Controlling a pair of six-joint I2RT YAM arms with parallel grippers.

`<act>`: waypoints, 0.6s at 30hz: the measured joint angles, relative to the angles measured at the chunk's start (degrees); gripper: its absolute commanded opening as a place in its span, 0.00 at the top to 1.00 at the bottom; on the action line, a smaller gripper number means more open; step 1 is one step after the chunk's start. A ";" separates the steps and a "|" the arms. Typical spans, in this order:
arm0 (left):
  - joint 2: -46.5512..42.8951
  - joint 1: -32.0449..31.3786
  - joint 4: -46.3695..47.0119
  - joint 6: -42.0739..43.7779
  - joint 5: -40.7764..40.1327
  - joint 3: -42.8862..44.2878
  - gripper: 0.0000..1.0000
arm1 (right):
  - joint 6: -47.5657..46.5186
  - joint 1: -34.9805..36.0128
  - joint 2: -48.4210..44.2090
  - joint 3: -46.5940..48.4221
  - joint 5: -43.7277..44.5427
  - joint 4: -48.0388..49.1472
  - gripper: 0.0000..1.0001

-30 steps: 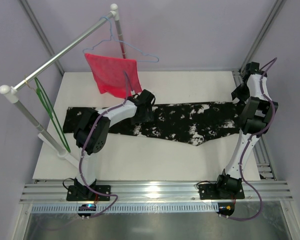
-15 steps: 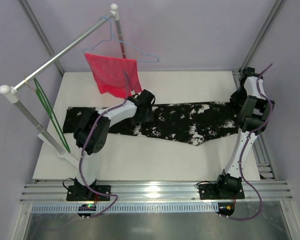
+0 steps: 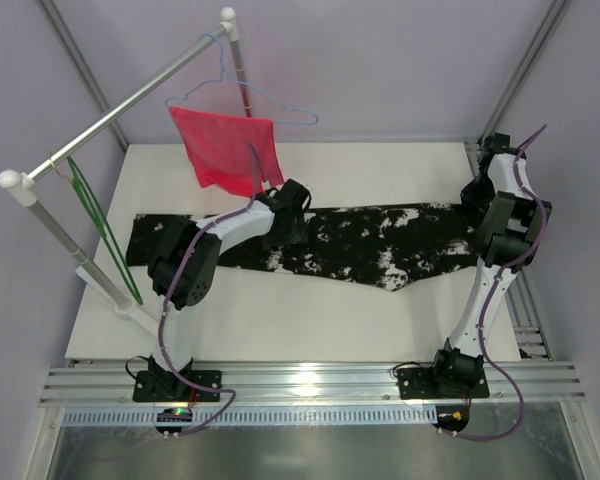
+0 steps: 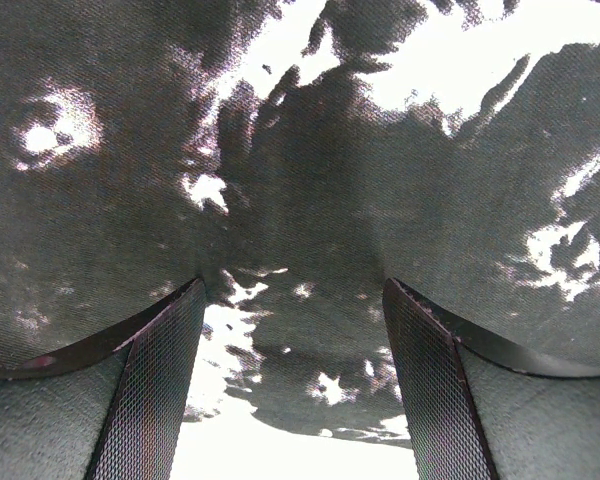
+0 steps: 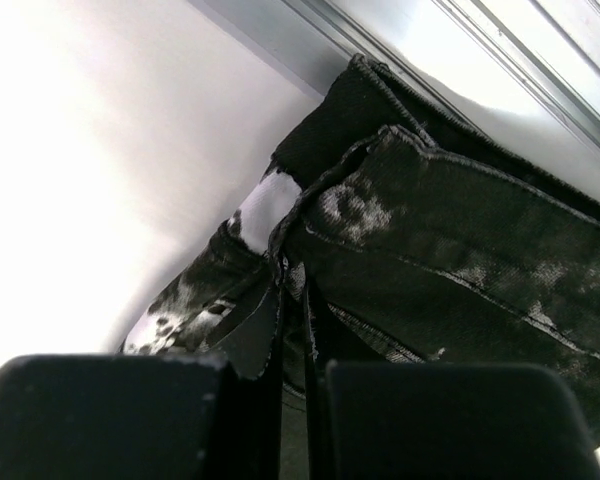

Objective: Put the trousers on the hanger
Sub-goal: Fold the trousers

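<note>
The trousers (image 3: pixel 380 245), black with white splotches, lie flat across the middle of the white table (image 3: pixel 330 320). My left gripper (image 3: pixel 285 218) hovers low over their left-middle part. In the left wrist view its fingers (image 4: pixel 150 400) stand open on either side of flat fabric (image 4: pixel 310 200), holding nothing. My right gripper (image 3: pixel 474 205) is at the trousers' right end. In the right wrist view the gripper (image 5: pixel 300 370) is shut on a folded seamed edge of the trousers (image 5: pixel 460 230). The green hanger (image 3: pixel 102 228) hangs from the rail at the left.
A metal rail (image 3: pixel 130 100) on white posts runs diagonally over the table's left side. A pale blue wire hanger (image 3: pixel 270 100) on it carries a red cloth (image 3: pixel 225 148), just behind my left gripper. An aluminium frame (image 5: pixel 400 40) borders the table's right edge.
My right gripper has closed on the trousers' right end, and that arm has shifted slightly. The left arm and the trousers have not moved.
</note>
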 measured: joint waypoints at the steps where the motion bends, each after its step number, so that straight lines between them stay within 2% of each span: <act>1: 0.04 -0.02 -0.04 -0.04 -0.04 0.02 0.27 | 0.00 0.00 -0.96 -0.98 -0.26 1.01 0.96; 9: 0.76 -0.09 -0.24 -0.13 -0.98 0.85 0.27 | 2.19 0.07 -10.34 -11.02 -5.11 14.88 0.96; 16: 1.22 -0.11 -0.22 -0.15 -1.92 1.22 0.27 | 3.58 0.42 -5.29 -10.91 -8.28 23.61 0.96; 17: 1.25 -0.11 -0.22 -0.17 -1.99 1.22 0.27 | 3.63 0.35 -4.17 -10.51 -8.44 23.65 0.94; 18: 1.25 -0.11 -0.20 -0.20 -2.03 1.22 0.27 | 3.67 0.26 -2.89 -10.08 -8.57 23.56 0.85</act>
